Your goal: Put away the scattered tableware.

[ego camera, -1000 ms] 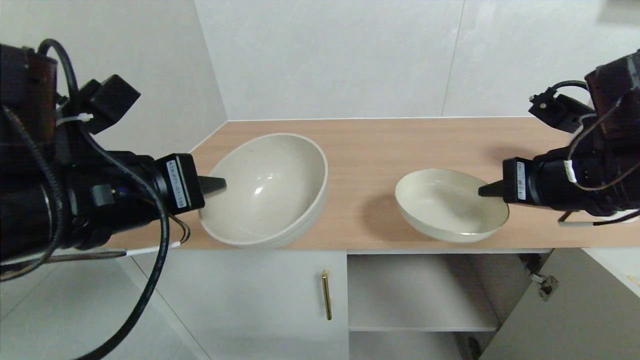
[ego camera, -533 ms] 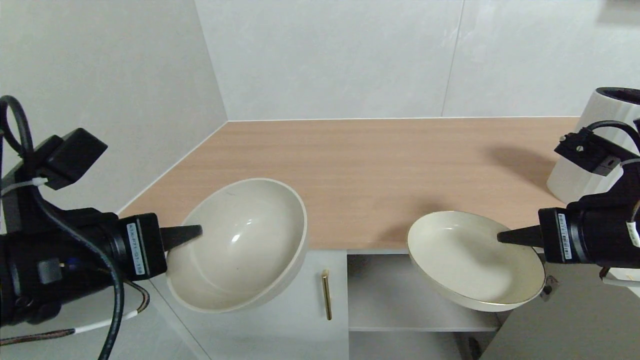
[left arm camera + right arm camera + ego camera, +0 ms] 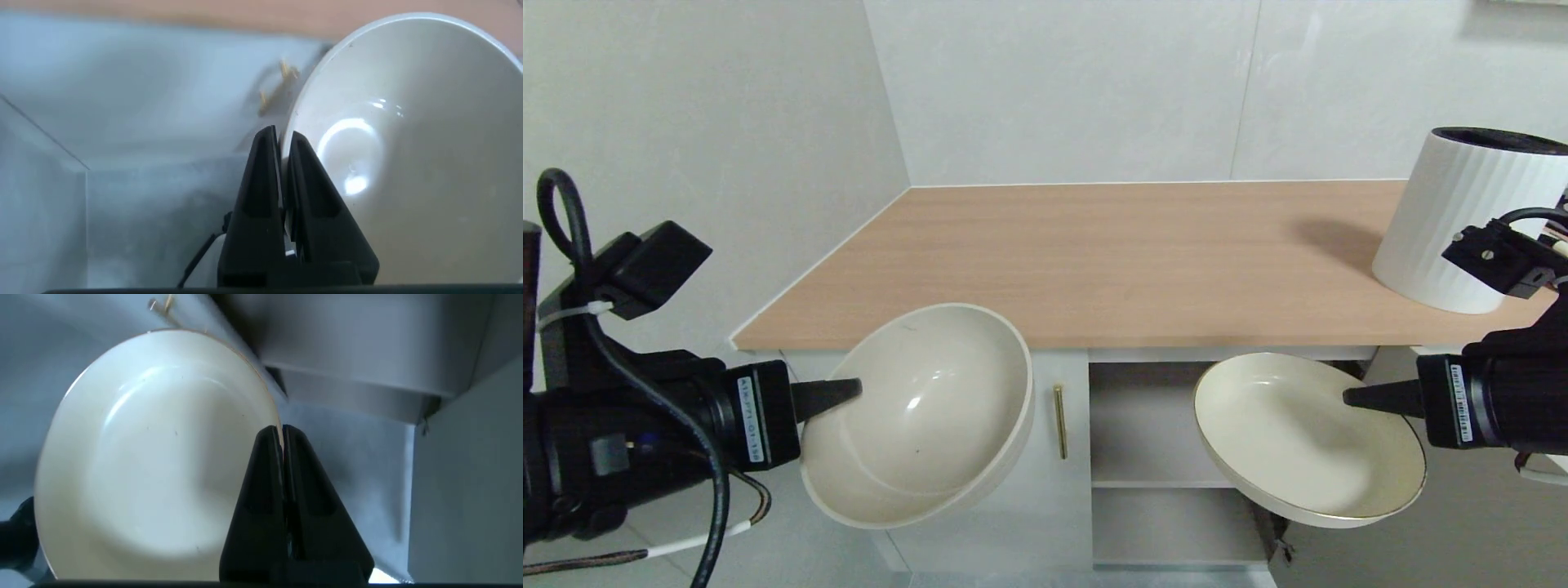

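The left gripper [image 3: 848,390] pinches the near rim of a deep cream ceramic bowl [image 3: 923,416], held tilted in the air in front of the closed cupboard door, beside the gold door handle [image 3: 1059,422]. The right gripper [image 3: 1352,398] likewise clamps the rim of a shallow cream plate with a gold rim [image 3: 1298,437], which hangs tilted before the open cupboard compartment [image 3: 1143,425], below the wooden countertop [image 3: 1111,261]. Since each dish hangs from one edge, stowing probably calls for slow, level travel, the plate sliding in first above the shelf [image 3: 1152,483] and clear of the counter's underside. The wrist views show each rim sandwiched between closed fingers, a thin bite; the head view gives the cupboard layout and the white ribbed cylindrical container [image 3: 1462,220] standing on the counter.
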Available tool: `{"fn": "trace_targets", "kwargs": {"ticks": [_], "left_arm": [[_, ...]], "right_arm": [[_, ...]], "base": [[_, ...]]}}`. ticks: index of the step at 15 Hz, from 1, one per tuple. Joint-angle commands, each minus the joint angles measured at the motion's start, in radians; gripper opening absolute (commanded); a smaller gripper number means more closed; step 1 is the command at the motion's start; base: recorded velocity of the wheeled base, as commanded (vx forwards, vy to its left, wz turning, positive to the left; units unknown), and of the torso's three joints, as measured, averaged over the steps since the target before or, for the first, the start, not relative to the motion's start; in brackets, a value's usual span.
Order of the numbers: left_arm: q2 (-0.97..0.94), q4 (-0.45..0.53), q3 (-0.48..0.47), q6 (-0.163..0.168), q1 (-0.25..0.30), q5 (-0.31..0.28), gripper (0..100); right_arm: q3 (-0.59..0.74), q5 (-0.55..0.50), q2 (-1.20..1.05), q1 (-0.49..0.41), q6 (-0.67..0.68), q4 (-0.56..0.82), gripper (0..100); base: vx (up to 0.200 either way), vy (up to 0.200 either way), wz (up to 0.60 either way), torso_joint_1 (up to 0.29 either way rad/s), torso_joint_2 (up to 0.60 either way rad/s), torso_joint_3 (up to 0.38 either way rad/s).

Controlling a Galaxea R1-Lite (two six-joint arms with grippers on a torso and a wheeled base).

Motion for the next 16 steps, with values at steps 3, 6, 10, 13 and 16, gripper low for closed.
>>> {"fn": "trace_targets", "kwargs": {"ticks": [3,6,10,13,16], "left_arm": [[0.008,-0.001,0.005,0.000,-0.001,0.000,0],[0.010,-0.001,0.005,0.000,-0.001,0.000,0],[0.016,-0.001,0.005,0.000,-0.001,0.000,0],[0.016,-0.001,0.006,0.000,-0.001,0.000,0],[0.016,-0.001,0.006,0.000,-0.001,0.000,0]], "right_arm": [[0.059,-0.003,0.005,0.000,-0.004,-0.091,0],[0.105,-0.003,0.016,0.000,-0.014,-0.181,0],[0.137,-0.003,0.022,-0.001,-0.033,-0.226,0],[0.137,-0.003,0.028,-0.001,-0.033,-0.226,0],[0.139,-0.003,0.044,-0.001,-0.033,-0.226,0]], "base": [[0.000,0.000,0.00,0.000,0.00,0.000],[0.000,0.000,0.00,0.000,0.00,0.000],[0.000,0.000,0.00,-0.049,0.13,0.079],[0.000,0.000,0.00,-0.154,0.43,0.264],[0.000,0.000,0.00,-0.147,0.45,0.295]]}}
